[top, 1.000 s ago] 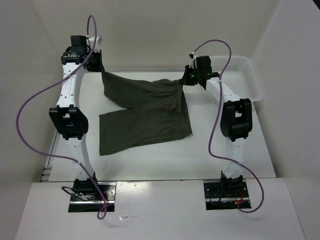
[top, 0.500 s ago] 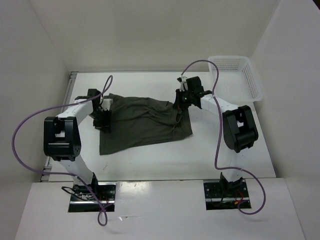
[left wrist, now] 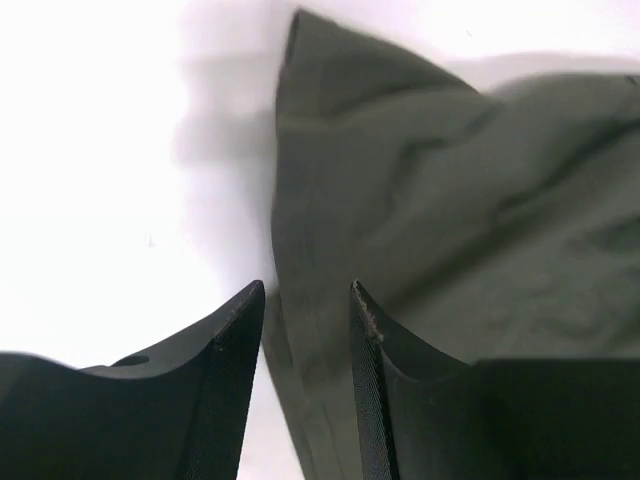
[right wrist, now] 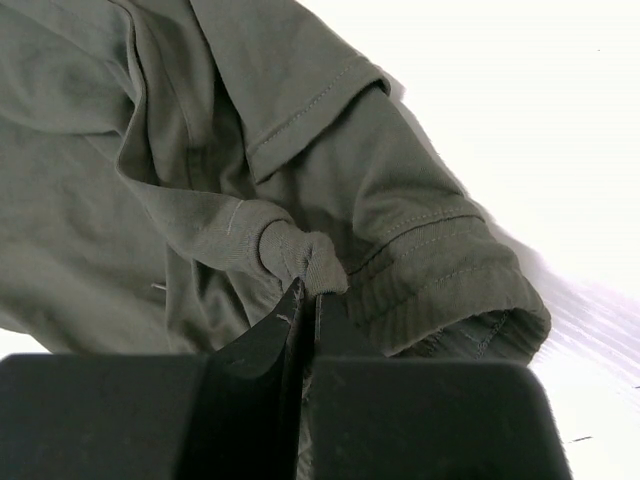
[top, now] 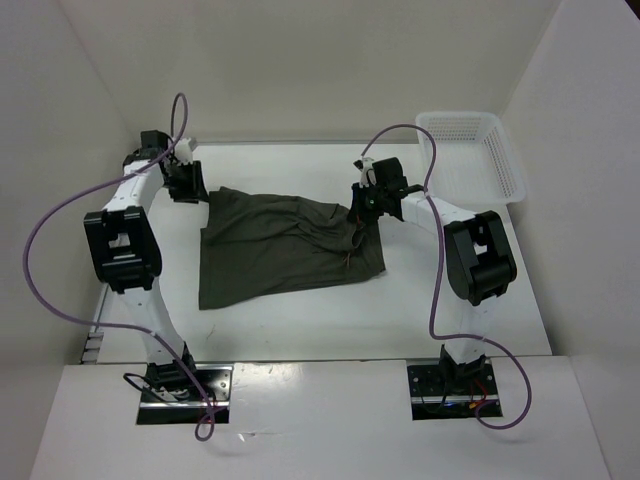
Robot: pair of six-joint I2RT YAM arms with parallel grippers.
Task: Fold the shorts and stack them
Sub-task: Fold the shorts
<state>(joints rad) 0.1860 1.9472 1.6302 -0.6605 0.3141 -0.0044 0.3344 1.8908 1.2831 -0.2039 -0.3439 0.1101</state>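
**A:** Where are the shorts (top: 285, 250) at this moment?

**B:** They lie on the white table (top: 300, 320), a little to the left of the middle. They look doubled over into one rough, wrinkled rectangle. The far edge runs between the two grippers, and the near edge is well apart from the arm bases.

**A:** And the left gripper (top: 187, 184)?

**B:** It is at the far left corner of the cloth. In the left wrist view its jaws stand apart (left wrist: 305, 292) with a clear gap between them. The left edge of the shorts (left wrist: 450, 200) shows through this gap and goes on ahead to a pointed corner. The cloth is not pinched there. I cannot tell whether the fingertips touch it or hang just above it.

**A:** The right gripper (top: 363, 205) — is it the same?

**B:** No. It sits at the far right corner, and in the right wrist view its jaws are pressed together (right wrist: 305, 297). They are clamped on a small bunched knot of fabric, which sticks out just past the fingertips. The rest of the shorts (right wrist: 120, 150) spreads to the left of them in deep folds, and a thick stitched band lies just to the right.

**A:** Anything else on the table?

**B:** Only a white basket (top: 500, 165) in the far right corner — well apart from the cloth.
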